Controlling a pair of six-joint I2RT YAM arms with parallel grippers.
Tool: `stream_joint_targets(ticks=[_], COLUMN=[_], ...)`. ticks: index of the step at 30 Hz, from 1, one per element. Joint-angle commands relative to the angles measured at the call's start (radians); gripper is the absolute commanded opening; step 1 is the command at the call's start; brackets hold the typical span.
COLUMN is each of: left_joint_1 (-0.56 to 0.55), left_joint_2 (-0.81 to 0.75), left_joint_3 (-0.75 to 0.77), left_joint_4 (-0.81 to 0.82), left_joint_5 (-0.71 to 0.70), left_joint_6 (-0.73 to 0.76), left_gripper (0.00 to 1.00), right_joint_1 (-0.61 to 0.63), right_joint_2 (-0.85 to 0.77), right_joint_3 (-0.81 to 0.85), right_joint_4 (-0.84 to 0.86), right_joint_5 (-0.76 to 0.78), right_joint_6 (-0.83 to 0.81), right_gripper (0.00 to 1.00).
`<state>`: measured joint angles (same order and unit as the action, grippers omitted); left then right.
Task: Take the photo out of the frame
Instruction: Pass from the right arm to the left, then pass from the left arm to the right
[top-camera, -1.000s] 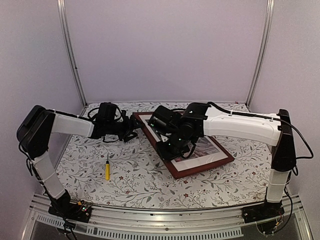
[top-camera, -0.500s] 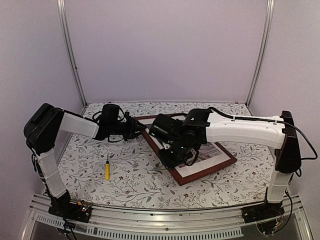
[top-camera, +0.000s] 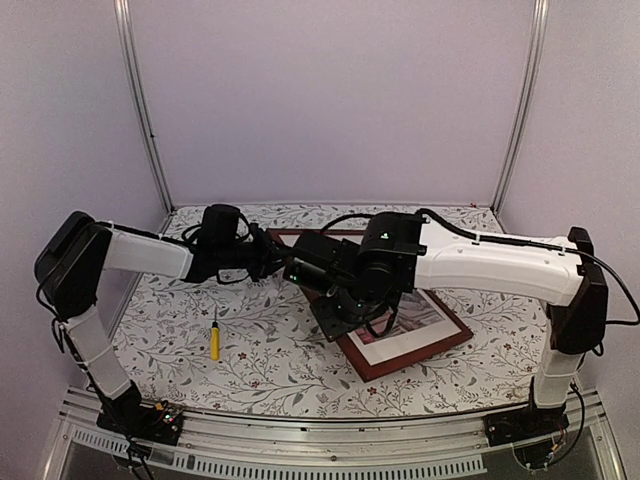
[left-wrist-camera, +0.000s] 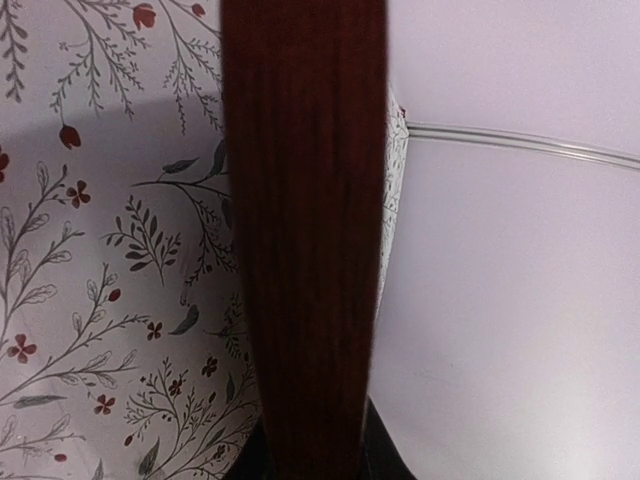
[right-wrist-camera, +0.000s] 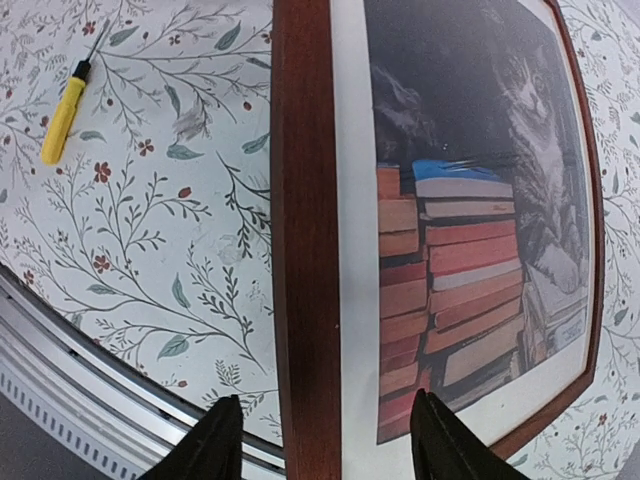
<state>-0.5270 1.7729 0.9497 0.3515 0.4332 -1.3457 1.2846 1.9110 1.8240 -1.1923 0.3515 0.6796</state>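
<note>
While the photo (right-wrist-camera: 470, 230) lies face-up inside the frame (right-wrist-camera: 305, 250), both hands work at the frame's left end.

The frame is tilted, its left side held up off the floral worktop (top-camera: 260, 370), its long axis running from far-left to near-right in the overhead view. The left hand (top-camera: 262, 262) is at the far-left corner. In its wrist view a dark rail runs straight out from between the fingers, so it reads as closed on the frame; that corner is off the worktop. The right hand (right-wrist-camera: 322, 400) hovers above the near long rail with its fingers (right-wrist-camera: 222, 440) spread wide. One is outside over the worktop, the other over the photo's white border, and the rail runs directly away between them. This hand is nearer the print, which lies to the inner side of that rail.
</note>
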Motion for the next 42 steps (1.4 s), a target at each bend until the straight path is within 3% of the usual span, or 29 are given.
stream_joint_targets(ticks=[1,7,18,33,42], left_joint_1=[-0.046,-0.086,-0.138,-0.180,-0.214], left_joint_2=[-0.067,-0.135,-0.248,-0.314,-0.337], left_joint_3=[-0.023,-0.006,0.067,0.237,0.301], left_joint_4=[-0.043,-0.134,-0.427,-0.539,-0.560], left_joint_5=[-0.030,-0.079,-0.212,-0.302,-0.335], left_joint_6=[0.005,-0.040,-0.056,-0.028,-0.021], left_gripper=[0.00,0.00,0.00,0.00,0.00], right_joint_1=[0.041,0.073,0.075,0.075,0.076], right_joint_2=[0.067,0.161,0.195,0.209,0.210], right_joint_3=[0.130,0.220,0.235,0.325,0.328], right_joint_4=[-0.140,-0.177,-0.177,-0.177,-0.175], right_joint_5=[0.137,0.216,0.357,0.541,0.600], right_joint_6=[0.050,0.047,-0.001,-0.248,-0.331], right_gripper=[0.69,0.84,0.85,0.51,0.40])
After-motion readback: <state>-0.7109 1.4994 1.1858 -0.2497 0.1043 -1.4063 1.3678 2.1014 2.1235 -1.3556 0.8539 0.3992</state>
